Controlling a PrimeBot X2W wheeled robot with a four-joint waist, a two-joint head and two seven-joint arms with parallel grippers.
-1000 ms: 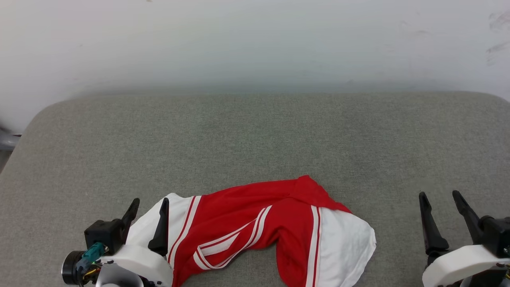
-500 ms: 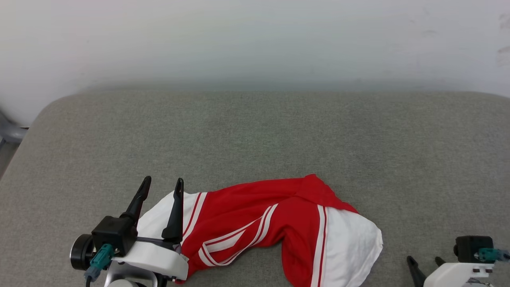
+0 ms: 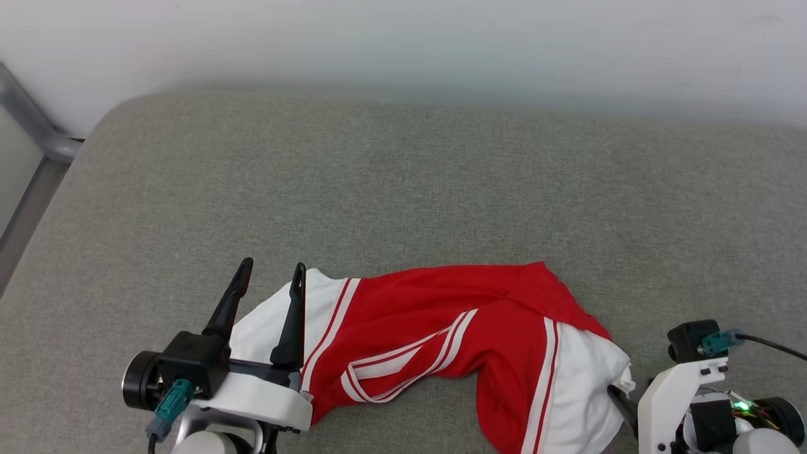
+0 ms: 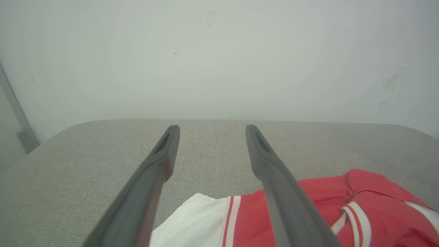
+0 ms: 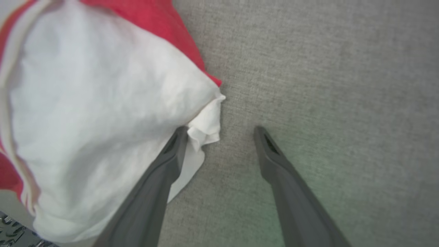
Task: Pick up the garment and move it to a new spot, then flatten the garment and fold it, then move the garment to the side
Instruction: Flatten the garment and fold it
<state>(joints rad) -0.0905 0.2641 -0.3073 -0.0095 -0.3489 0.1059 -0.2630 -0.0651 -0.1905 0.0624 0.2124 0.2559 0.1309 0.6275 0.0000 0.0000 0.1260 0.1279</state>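
The garment (image 3: 441,321) lies crumpled near the front of the grey padded surface (image 3: 403,189), red in the middle with a white sleeve at each end. My left gripper (image 3: 271,274) is open and hovers over the left white sleeve (image 4: 192,223), one finger on each side of its edge. In the left wrist view the left gripper (image 4: 212,127) points toward the wall. My right gripper (image 5: 219,132) is open and points down at the right sleeve (image 5: 103,120). Its left finger touches the sleeve's edge and its right finger stands over bare fabric. Its white mount (image 3: 674,391) sits at the lower right.
A white wall (image 3: 403,38) stands behind the surface. A grey metal frame (image 3: 38,132) runs along the far left. The surface stretches wide beyond and to both sides of the garment. The garment's near end reaches the bottom of the head view.
The head camera has tilted and turned, shifting the whole picture. My left gripper has risen a little over the left sleeve. My right gripper has turned downward and come to the right sleeve's edge.
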